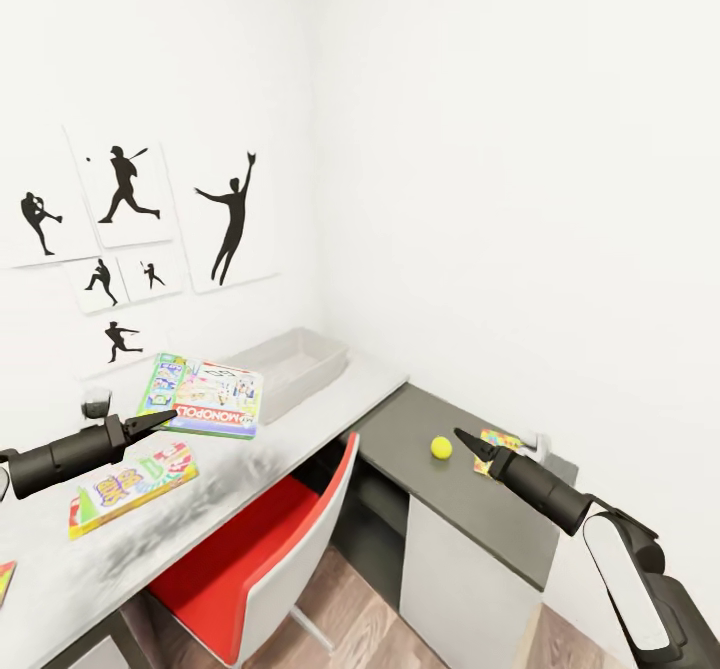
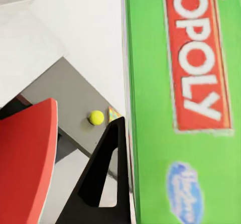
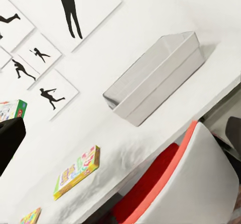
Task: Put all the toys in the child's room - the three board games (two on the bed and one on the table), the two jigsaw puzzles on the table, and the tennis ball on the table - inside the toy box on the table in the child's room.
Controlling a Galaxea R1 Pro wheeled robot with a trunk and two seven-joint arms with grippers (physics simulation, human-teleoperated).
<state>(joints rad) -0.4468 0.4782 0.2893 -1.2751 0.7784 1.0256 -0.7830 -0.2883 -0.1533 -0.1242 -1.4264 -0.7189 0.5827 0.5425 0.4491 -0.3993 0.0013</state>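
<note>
Head view showed a white-walled corner: the toy box (image 1: 290, 361) sat on the white table (image 1: 300, 429), the tennis ball (image 1: 441, 447) on the dark cabinet (image 1: 440, 494). The left gripper (image 1: 158, 417) clamped the green board game (image 1: 205, 396); whether the right gripper (image 1: 468, 441) was apart or together, I couldn't tell.

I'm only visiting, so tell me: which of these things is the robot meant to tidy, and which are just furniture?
For the job: Monopoly box, yellow-edged game, ball, puzzle, toy box.

Just there: red chair, baseball pictures, table.
</note>
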